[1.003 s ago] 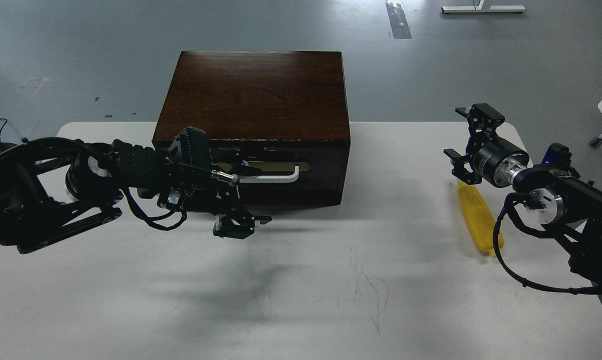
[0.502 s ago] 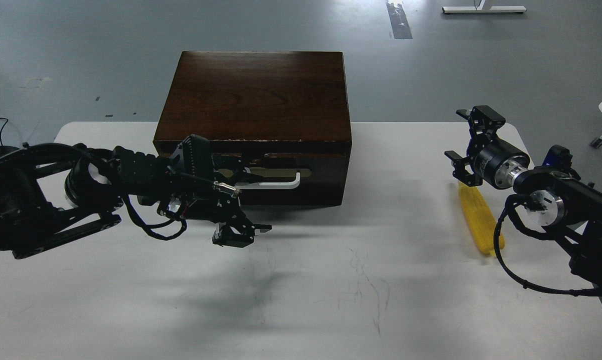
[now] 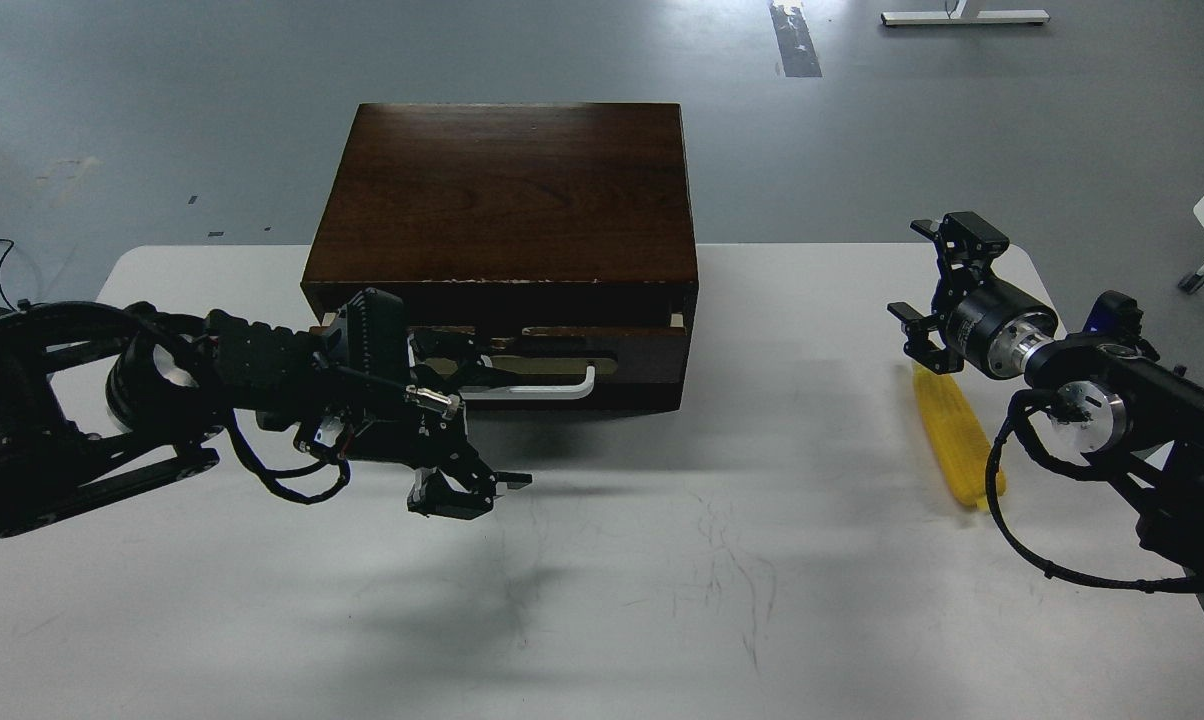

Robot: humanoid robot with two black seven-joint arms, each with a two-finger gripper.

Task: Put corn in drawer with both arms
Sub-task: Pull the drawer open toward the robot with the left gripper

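The drawer (image 3: 642, 352) of the dark brown box (image 3: 507, 190) stands slightly pulled out, with a thin gap under the box top. Its white bar handle (image 3: 547, 390) sits on a brass plate. My left gripper (image 3: 467, 430) is open wide in front of the drawer. Its upper finger (image 3: 474, 368) reaches in behind the handle's left end and its lower finger (image 3: 462, 492) hangs well above the table. The yellow corn (image 3: 957, 440) lies on the table at the right. My right gripper (image 3: 937, 280) is open and empty, just above the corn's far end.
The white table (image 3: 662, 560) bears scuff marks in the middle. Its right edge runs close behind the right arm. A black cable (image 3: 1022, 540) loops from the right arm beside the corn. Grey floor lies beyond the box.
My left arm has drawn back toward me and to the left with its finger on the handle. The drawer has slid out a little. The right arm and the corn have not moved.
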